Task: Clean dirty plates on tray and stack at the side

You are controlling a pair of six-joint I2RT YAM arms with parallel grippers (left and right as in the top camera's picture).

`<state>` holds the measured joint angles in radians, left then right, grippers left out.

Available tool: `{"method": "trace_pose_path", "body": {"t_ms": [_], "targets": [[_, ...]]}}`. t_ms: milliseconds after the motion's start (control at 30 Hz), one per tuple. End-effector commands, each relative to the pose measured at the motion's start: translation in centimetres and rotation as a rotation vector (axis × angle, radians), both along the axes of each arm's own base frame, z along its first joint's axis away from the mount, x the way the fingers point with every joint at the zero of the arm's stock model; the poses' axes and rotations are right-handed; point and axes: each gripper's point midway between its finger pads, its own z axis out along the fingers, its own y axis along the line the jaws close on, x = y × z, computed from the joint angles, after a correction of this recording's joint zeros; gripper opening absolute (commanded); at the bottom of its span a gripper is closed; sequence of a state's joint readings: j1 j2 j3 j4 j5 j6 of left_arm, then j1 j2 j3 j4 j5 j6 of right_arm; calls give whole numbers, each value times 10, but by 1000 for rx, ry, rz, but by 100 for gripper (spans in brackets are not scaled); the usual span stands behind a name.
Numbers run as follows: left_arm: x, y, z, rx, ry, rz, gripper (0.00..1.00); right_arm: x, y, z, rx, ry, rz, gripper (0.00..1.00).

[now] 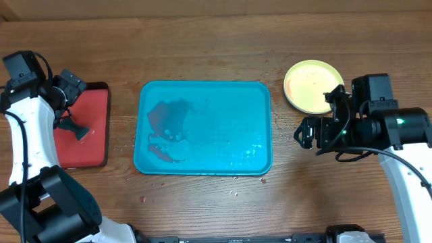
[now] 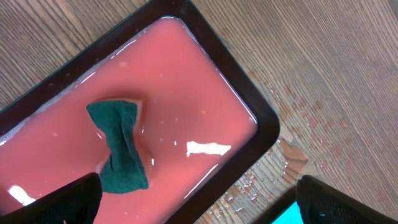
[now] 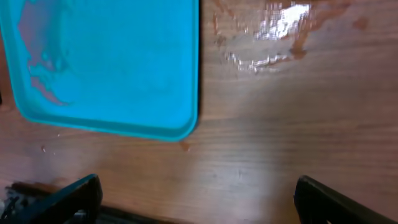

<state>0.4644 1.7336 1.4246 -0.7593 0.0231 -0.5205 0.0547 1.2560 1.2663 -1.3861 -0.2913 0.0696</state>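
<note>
The teal-blue tray (image 1: 202,94) lies in the middle of the table with red smears on its left part and no plate on it. It also shows in the right wrist view (image 3: 124,74). A yellow-green rimmed plate (image 1: 312,86) sits on the table to the right of the tray. The white and light blue plates do not show. My left gripper (image 1: 67,108) (image 2: 199,202) is open and empty over the red tray's right edge, near the sponge. My right gripper (image 1: 301,133) (image 3: 199,202) is open and empty over bare table, to the right of the tray.
A red tray (image 1: 94,128) with a dark rim stands at the left, wet, with the dark bow-shaped sponge (image 1: 73,127) (image 2: 118,146) lying in it. Water drops and reddish spots mark the wood around both trays (image 3: 273,37).
</note>
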Motion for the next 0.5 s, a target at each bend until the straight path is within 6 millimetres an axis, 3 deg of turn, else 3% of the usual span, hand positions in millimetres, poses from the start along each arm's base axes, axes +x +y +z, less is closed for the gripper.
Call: {"method": "trace_pose_path", "body": {"t_ms": [0, 467], "targets": [[4, -2, 7, 11, -14, -18, 99, -5, -3, -1, -16, 12, -18, 100], [4, -3, 7, 11, -15, -21, 100, -4, 2, -2, -21, 6, 13, 100]]}}
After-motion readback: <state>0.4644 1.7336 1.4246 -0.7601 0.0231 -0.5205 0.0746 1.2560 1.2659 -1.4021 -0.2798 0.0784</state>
